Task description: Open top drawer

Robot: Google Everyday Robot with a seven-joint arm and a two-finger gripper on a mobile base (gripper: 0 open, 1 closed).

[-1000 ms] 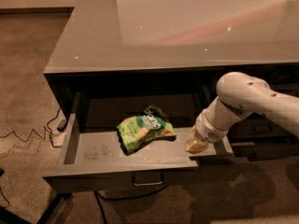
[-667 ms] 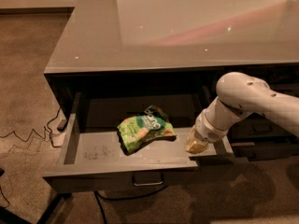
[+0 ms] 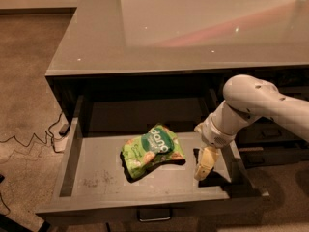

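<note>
The top drawer (image 3: 91, 175) was pulled far out from under the shiny grey desk top (image 3: 169, 37). Its grey floor showed, with some dusty marks near the front left. The small metal pull (image 3: 154, 214) sat in the middle of its front, right at the bottom of the view. A green snack bag (image 3: 152, 150) lay in the middle of the drawer, a bit crumpled. The gripper (image 3: 203, 170) pointed down into the right side of the drawer. It was just beside the bag but not touching it, near the right wall and well apart from the pull. The gripper was wide apart, but I could not tell if it touched the drawer floor. The white arm (image 3: 256, 108) came in from the right and bent down to it. Behind the arm were smaller dark drawer fronts (image 3: 270, 134). On the brown carpet (image 3: 29, 71) at the left, thin cables (image 3: 29, 141) ran to a plug box (image 3: 63, 129) by the desk.
</note>
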